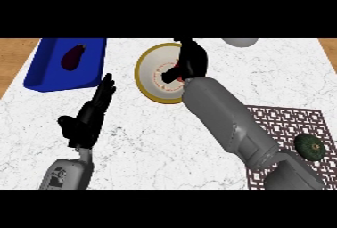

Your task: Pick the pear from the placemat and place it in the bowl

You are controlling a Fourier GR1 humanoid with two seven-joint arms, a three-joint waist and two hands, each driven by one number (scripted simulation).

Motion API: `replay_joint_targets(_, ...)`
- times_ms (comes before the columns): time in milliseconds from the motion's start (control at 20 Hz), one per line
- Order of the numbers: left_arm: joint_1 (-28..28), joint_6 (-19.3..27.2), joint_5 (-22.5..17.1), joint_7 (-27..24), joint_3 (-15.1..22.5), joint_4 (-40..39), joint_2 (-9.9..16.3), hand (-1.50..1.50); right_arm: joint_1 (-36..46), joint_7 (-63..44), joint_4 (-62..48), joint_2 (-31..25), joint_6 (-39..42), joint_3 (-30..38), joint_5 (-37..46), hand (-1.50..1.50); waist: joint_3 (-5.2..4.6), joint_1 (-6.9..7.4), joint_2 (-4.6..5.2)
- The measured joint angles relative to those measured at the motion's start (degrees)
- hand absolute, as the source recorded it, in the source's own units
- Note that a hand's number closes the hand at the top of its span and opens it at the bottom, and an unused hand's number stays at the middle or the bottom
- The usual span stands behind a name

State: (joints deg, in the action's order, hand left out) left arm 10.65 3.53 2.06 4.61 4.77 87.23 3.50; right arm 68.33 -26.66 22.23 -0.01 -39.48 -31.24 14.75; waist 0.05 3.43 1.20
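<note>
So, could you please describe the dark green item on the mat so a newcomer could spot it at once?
Start at the white marble counter and go to the brown lattice placemat at its lower right. On the mat's right side lies a dark green round fruit, right of the grey right forearm, the only thing resting on the mat.

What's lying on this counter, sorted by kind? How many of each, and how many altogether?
Bowls: 1, yellow-rimmed bowl
Trays: 1, blue tray
Placemats: 1, patterned placemat
Foods: 3, dark purple one in the tray, round green one on the placemat, red one in the bowl
Pale item cut off at the top edge: 1, kind unclear
Total: 7
</note>
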Motion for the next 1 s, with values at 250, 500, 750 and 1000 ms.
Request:
replay_joint_targets(250,-1.0,-0.2,0.1,-1.0,-0.2,-0.3,0.2,0.00,-0.8,10.0,1.8,0.0,-4.8,4.5,-3.0,-1.50,0.00,-0.41,-0.14)
replay_joint_targets(500,-0.1,0.2,0.4,-1.5,-0.7,-1.9,-0.1,0.00,-1.5,16.1,4.1,-0.1,-9.9,7.9,-6.0,-1.50,-0.02,-1.02,-0.40)
replay_joint_targets(750,-0.7,0.9,0.8,-0.2,-0.9,-0.5,-0.1,0.00,-3.2,18.5,8.2,-0.5,-10.0,11.8,-9.5,-1.50,-0.03,-2.06,-0.86)
replay_joint_targets(1000,-2.0,0.3,0.1,-0.5,-1.9,0.2,0.4,0.00,-9.3,21.2,16.2,-1.6,-6.8,14.8,-12.1,-1.50,-0.03,-3.11,-1.21)
